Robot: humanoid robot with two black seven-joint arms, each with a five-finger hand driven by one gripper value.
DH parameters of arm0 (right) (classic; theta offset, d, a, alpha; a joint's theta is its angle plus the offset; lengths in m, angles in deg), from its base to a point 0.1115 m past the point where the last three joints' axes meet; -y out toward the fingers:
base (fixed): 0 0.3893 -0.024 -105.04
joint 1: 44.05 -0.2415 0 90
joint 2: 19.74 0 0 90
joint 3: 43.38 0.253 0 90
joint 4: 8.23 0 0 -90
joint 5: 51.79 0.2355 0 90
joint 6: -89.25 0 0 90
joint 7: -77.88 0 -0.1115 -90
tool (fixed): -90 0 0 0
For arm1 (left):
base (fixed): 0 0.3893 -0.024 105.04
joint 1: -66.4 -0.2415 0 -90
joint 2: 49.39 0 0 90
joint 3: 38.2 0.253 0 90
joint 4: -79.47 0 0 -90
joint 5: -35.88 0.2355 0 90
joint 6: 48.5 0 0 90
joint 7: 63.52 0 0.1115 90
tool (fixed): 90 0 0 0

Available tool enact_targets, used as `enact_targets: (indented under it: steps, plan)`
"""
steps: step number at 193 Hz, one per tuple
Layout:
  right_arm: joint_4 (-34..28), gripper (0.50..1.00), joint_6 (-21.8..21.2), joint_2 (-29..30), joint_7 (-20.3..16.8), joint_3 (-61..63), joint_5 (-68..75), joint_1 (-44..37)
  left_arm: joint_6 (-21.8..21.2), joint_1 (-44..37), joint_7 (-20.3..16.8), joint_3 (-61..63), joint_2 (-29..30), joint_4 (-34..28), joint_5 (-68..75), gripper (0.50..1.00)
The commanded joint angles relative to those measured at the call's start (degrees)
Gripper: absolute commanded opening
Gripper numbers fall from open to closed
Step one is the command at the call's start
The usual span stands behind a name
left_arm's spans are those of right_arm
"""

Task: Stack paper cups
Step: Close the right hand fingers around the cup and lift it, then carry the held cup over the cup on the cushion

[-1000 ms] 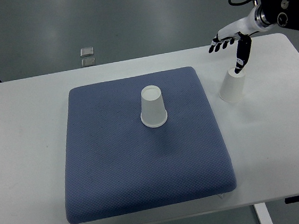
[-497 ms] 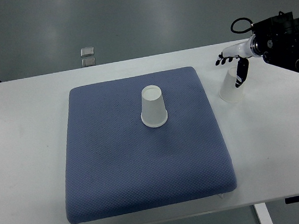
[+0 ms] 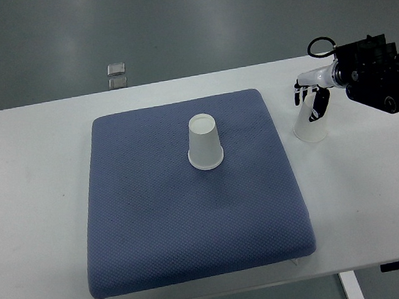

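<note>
— Where's my right hand point(image 3: 311, 99)?

— Fingers draped over the outer paper cup point(image 3: 310, 122) on the table point(image 3: 373, 174) (not visibly clamped; I can't tell).

— I'd grip mid-wall, lift straight; the target cup point(image 3: 204, 142) stands upside down on the bare table.

Two paper cups are in view, both white and upside down: one paper cup point(image 3: 204, 143) stands on the pad, the other paper cup point(image 3: 310, 123) stands on the bare table beside the pad's right edge. There is one blue pad point(image 3: 192, 214) and one white table point(image 3: 34, 210) under it. One robot hand shows, the right hand point(image 3: 313, 98), at the second cup. On the floor beyond the table lie two small grey squares point(image 3: 117, 74), one just behind the other.
</note>
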Motion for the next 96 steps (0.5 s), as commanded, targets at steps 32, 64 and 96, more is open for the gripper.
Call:
enact_targets:
  steps: [32, 64, 96]
  plan:
    - [0.02, 0.568, -2.34, -0.34, 0.08, 0.05, -0.82, -3.66, 0.01, 0.0, 0.0, 0.0, 0.0, 0.0, 0.0, 1.0]
    - [-3.68, 0.574, -13.59, -3.77, 0.43, 0.58, -0.74, -16.15, 0.01, 0.0, 0.0, 0.18, 0.0, 0.35, 0.0, 1.0]
    - [-12.46, 0.584, -22.05, -7.38, 0.34, 0.49, -0.56, -32.75, 0.09, 0.0, 0.0, 0.27, 0.0, 0.53, 0.0, 1.0]
